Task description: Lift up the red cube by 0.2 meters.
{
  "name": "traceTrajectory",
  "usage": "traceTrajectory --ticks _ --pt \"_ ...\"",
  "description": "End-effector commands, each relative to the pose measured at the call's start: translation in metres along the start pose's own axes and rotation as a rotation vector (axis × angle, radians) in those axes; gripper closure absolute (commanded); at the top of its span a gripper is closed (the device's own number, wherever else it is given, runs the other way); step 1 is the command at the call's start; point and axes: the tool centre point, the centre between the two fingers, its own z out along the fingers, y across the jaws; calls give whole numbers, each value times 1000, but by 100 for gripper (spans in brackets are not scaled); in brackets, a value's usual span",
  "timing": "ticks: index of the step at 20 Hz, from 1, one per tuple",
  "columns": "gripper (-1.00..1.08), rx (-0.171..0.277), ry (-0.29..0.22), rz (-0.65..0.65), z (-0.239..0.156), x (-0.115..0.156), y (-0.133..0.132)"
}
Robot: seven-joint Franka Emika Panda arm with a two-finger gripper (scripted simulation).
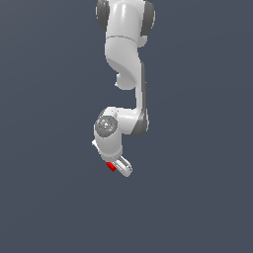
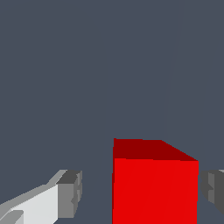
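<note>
the arm hangs down the middle of the exterior view, and the pincer [image 1: 120, 167] sits just below centre, tilted toward the lower right of that frame. the red cube [image 1: 111, 167] shows as a small red patch at the pincer's tip, on its lower-left side, touching it or very nearly so. whether the cube rests on the counter [image 1: 49, 197] or is already off it i cannot tell; the grey ground gives no shadow or edge to judge by.

the wrist view settles the relation that matters. the cube [image 2: 155, 188] fills the lower right of the frame, between the two fingers [image 2: 70, 194]. it is not centred in the gap. the right-hand pad, at the frame's right edge, is at the cube's side or just beside it, while the left-hand pad stands apart from it with a clear strip of grey between. so the pincer is parted, straddling the cube, not yet clenched on it.

the cube is square, with no long axis to favour, and its faces look roughly square to the pads. i'd say the next thing needed is to squeeze shut, which may nudge the cube sideways, and then to rise straight up.
</note>
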Motion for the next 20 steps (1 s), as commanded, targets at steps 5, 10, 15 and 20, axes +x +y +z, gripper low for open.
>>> traceTrajectory --ticks 5,10,15,20 --pt "108 2 0 33 6 4 1" --pt "108 2 0 33 6 4 1" --pt "108 2 -1 33 6 3 0" --pt "108 2 -1 33 -2 3 1"
